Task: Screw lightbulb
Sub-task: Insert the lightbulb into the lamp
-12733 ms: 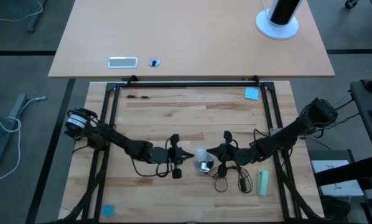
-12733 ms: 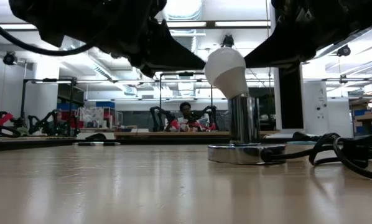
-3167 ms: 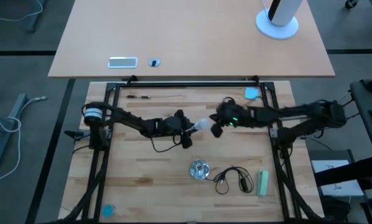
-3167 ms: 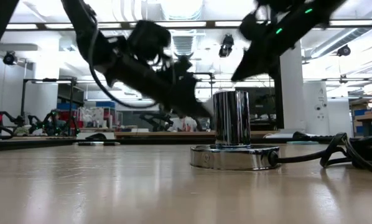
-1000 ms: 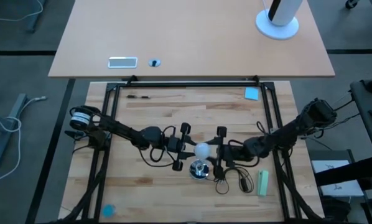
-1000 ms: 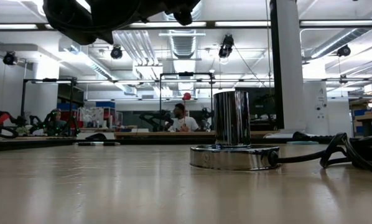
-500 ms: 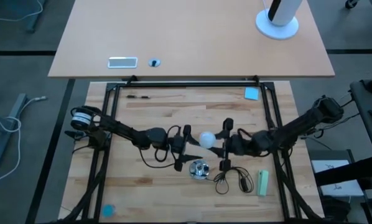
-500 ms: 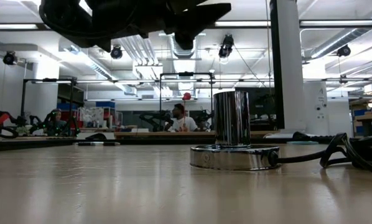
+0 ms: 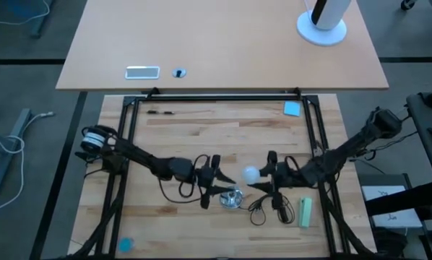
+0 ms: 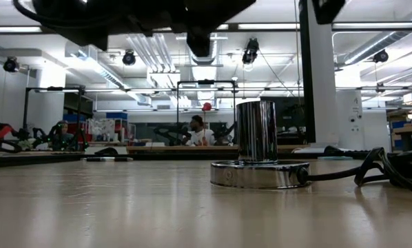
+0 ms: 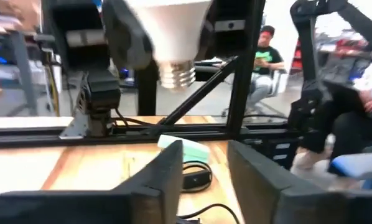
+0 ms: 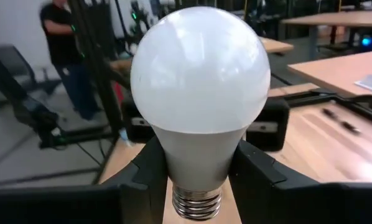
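Your right end effector point(image 9: 263, 179) grips the smooth white frosted pear-shaped lightbulb point(image 12: 198, 106) by its neck, above the ribbed silvery screw base; your left end effector point(image 9: 217, 182) is parted, holding nothing, beside the shiny round chrome socket point(image 10: 260, 169).

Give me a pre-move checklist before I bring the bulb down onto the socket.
1. Grip: the right gripper holds the lightbulb by its neck, a finger on each side: ok.
2. Screw base: it sticks out free of the fingers, threads clear: ok.
3. Socket: empty and upright in the low view: ok.
4. Alignment: in the high view the bulb sits off to one side of the socket, not above it: not ok.
5. Left gripper: open beside the socket, close to the descent path: not ok.
6. Black cord: lies beside the socket, away from its opening: ok.
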Controlling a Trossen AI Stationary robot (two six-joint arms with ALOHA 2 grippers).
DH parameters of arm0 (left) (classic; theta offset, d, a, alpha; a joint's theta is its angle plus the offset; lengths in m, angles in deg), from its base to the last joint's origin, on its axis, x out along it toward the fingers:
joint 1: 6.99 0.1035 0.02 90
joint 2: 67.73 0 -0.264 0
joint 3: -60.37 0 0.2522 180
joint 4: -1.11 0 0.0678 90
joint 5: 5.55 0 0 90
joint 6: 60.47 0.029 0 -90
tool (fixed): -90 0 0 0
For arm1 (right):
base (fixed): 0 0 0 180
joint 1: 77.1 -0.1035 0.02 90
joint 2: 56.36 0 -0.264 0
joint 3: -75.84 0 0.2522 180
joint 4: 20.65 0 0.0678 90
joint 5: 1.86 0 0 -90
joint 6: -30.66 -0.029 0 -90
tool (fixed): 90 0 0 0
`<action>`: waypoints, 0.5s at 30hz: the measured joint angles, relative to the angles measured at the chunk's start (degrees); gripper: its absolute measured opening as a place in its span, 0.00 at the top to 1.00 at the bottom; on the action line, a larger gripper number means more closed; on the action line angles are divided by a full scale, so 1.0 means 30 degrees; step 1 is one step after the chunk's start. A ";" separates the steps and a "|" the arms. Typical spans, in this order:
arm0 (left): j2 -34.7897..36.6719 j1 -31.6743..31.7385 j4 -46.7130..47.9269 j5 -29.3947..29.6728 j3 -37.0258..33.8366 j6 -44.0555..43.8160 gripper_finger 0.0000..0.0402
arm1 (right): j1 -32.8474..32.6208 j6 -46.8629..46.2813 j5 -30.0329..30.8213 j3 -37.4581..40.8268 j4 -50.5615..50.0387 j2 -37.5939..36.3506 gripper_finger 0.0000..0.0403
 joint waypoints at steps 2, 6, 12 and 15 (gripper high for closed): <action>0.0067 -0.0628 0.0068 0.1384 0.0000 0.1024 0.82 | -0.0572 0.0228 0.0671 0.1031 0.2658 0.0664 0.69; 0.0276 -0.2066 -0.0029 0.3901 0.0000 0.3073 0.98 | -0.1067 0.0510 0.1914 0.2697 0.6371 0.2189 0.69; 0.0306 -0.3038 -0.0156 0.9063 0.0000 0.6335 0.99 | -0.1196 0.0273 0.1940 0.3425 1.0920 0.5585 0.69; 0.0313 -0.2793 -0.0377 0.9494 0.0007 0.6109 1.00 | -0.1242 0.0613 0.1942 0.3377 1.2830 0.7505 0.69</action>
